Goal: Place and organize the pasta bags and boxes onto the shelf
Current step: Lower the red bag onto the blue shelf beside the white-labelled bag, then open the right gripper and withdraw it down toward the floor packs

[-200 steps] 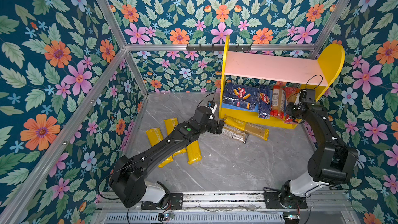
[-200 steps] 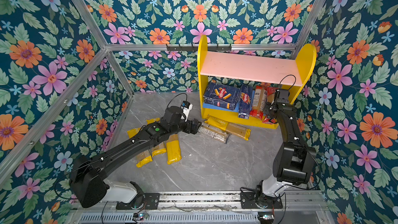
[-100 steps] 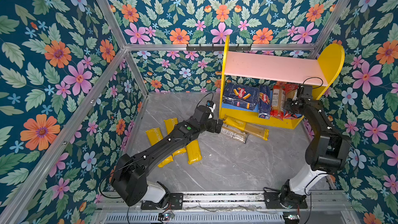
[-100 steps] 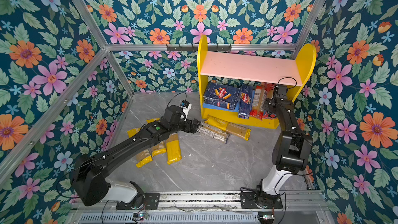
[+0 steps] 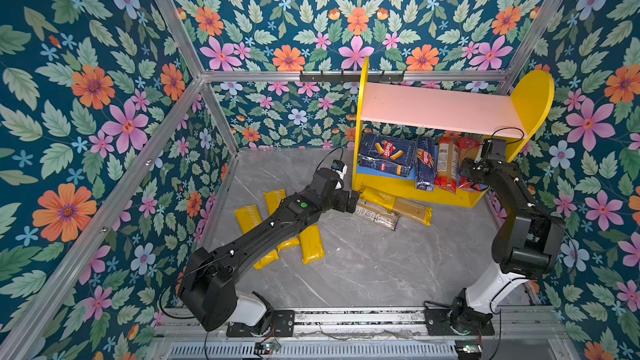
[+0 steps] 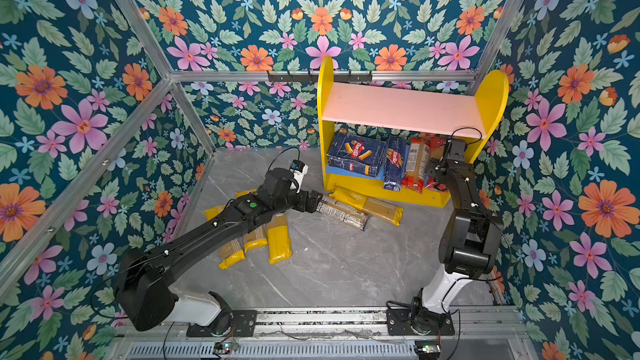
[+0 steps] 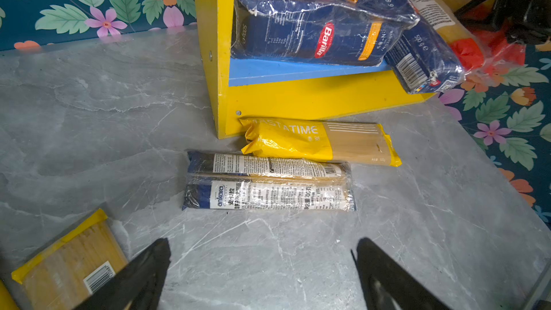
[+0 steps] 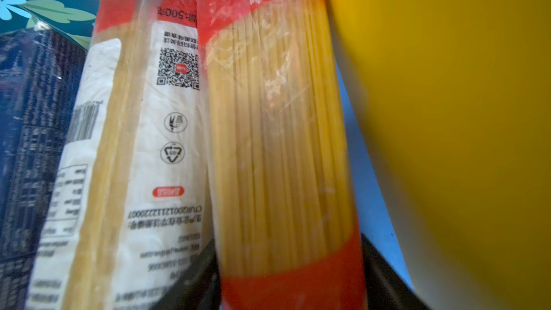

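In both top views the shelf [image 5: 440, 112] stands at upper right against the back wall. On its blue lower board [image 5: 381, 173], from left to right, sit the wide Barilla rigatoni box [image 5: 386, 159], the narrow Barilla box [image 5: 425, 164] and two red-ended spaghetti bags [image 5: 447, 164]. The narrow box and the bags stick out over the board's front edge. The right gripper [image 5: 464, 172] is at the right-hand red-ended bag. At centre the left gripper [image 5: 355, 200] hovers well above the grey tabletop [image 5: 381, 264], just left of a white-label bag [image 5: 375, 214] and a yellow-ended bag [image 5: 394, 202] lying before the shelf. Several more yellow-ended bags [image 6: 278, 240] lie lower left, partly under the left arm [image 6: 207, 233]

Left wrist: the left gripper [image 7: 262, 244] stands wide open with nothing between its fingers, and bare tabletop separates it from the white-label bag [image 7: 268, 195]. The yellow-ended bag [image 7: 313, 144] just beyond touches the shelf's foot

Right wrist, blurred: one red-ended bag [image 8: 280, 144] runs between the right gripper's fingers [image 8: 384, 278], beside the yellow side panel [image 8: 447, 114]. Whether they press it I cannot tell
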Robot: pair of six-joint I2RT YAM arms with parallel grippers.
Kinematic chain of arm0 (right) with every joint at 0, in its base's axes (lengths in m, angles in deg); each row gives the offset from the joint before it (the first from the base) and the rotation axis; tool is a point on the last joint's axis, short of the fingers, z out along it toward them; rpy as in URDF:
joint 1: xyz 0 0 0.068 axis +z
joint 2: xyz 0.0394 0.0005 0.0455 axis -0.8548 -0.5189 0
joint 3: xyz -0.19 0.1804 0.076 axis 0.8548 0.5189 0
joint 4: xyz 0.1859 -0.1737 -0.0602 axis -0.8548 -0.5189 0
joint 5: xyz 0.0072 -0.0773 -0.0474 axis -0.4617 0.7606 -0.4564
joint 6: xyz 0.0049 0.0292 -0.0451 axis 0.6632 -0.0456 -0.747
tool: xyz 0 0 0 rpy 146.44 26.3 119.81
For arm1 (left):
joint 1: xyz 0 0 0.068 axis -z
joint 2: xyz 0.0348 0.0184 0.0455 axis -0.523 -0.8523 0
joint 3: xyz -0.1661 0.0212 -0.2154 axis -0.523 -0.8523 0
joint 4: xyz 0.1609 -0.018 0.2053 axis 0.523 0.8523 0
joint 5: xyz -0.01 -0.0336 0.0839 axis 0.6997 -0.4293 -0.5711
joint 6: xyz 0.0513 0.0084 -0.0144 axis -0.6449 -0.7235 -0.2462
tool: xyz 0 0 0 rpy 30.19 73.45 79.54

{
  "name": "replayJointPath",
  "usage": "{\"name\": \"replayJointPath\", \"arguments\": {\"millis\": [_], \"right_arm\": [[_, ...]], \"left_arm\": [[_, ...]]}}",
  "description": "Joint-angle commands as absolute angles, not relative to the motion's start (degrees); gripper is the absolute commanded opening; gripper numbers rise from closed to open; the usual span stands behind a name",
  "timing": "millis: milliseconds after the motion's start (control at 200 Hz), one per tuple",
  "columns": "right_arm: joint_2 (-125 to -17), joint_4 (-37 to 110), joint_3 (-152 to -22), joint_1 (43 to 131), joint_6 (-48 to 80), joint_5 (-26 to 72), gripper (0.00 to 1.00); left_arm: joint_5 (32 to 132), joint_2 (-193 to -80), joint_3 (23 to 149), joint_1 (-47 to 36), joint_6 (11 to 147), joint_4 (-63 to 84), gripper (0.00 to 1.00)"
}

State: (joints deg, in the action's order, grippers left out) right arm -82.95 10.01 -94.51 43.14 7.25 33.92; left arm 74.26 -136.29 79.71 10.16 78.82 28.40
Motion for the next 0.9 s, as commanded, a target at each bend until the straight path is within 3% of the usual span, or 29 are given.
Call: {"name": "replayJointPath", "arguments": {"millis": [0, 205, 645, 895], "right_arm": [[-81.2, 10.6, -93.5, 43.2, 8.0, 33.5, 0.8], [-78.8, 9.7, -91.1, 43.2, 9.2, 32.3, 0.84], [-63.3, 4.4, -81.9, 43.7, 14.3, 28.6, 0.88], [-48.6, -2.6, -74.5, 52.3, 17.9, 32.1, 0.9]], "left_arm": [[74.8, -135.7, 80.0, 10.1, 79.2, 28.8, 1.0], [74.7, -134.1, 79.4, 10.1, 79.5, 29.0, 1.0], [74.9, -129.2, 75.5, 10.1, 80.7, 29.3, 1.0], [74.2, -123.0, 70.3, 10.1, 82.3, 30.0, 1.0]]}}
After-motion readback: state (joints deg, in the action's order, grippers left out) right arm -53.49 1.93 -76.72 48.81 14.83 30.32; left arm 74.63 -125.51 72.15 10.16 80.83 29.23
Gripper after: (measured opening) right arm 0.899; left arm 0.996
